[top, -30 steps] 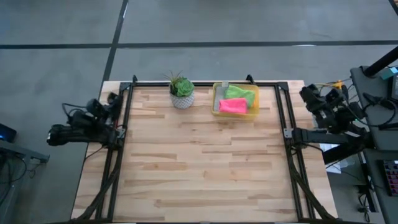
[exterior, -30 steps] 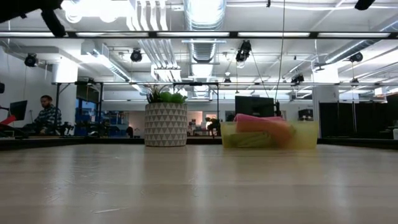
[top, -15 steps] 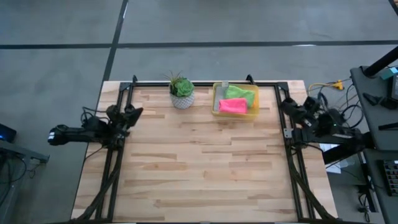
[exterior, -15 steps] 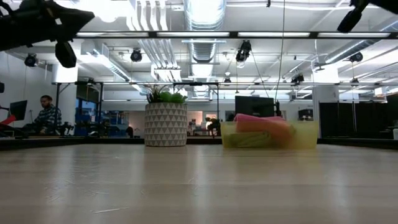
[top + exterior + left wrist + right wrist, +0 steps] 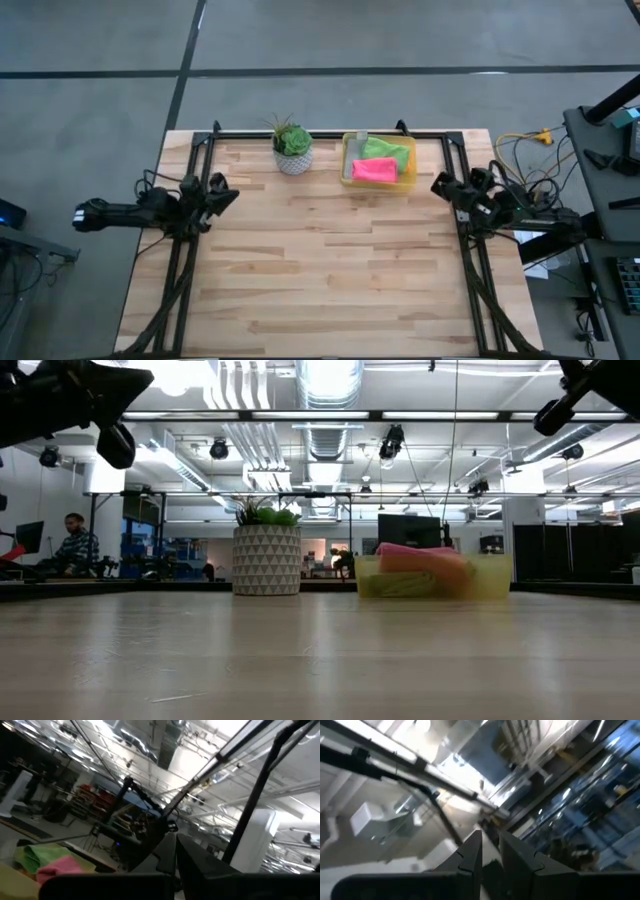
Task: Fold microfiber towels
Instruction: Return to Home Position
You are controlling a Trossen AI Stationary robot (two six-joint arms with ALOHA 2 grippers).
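On the wooden table we find the pink towel and green towel in the yellow bin, near a potted plant; a lit workroom lies behind. The left gripper and right gripper, both empty, have swung inward.

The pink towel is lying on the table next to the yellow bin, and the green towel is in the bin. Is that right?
Not quite. The pink towel is inside the yellow bin, and the green towel is in the bin too. The high view shows it.
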